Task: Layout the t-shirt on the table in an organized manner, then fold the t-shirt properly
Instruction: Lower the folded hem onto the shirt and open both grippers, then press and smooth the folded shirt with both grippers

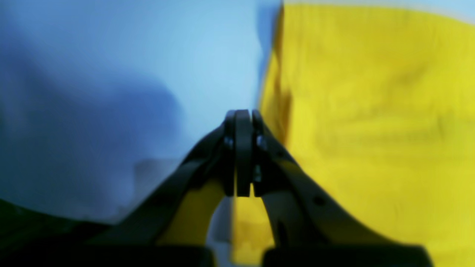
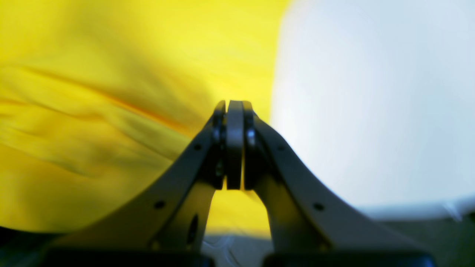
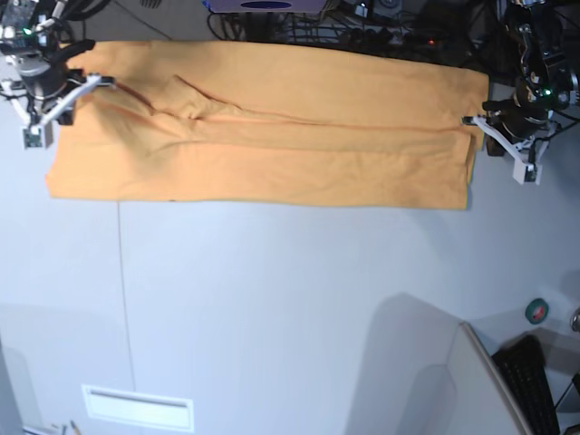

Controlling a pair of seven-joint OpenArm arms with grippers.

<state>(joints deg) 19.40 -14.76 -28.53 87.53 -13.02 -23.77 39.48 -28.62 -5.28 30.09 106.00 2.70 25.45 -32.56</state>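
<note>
Across the tabletop's [image 3: 272, 299] twelve o'clock edge, the t-shirt [image 3: 272, 145] lay stretched wide, right claw [image 3: 91, 80] at nine and left claw [image 3: 471, 120] at three, both pinched shut beside its ends, apparently to tension it flat.

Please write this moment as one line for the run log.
t-shirt: folded lengthwise into a strip on table | left pincer: shut at its edge | right pincer: shut at opposite edge
</note>
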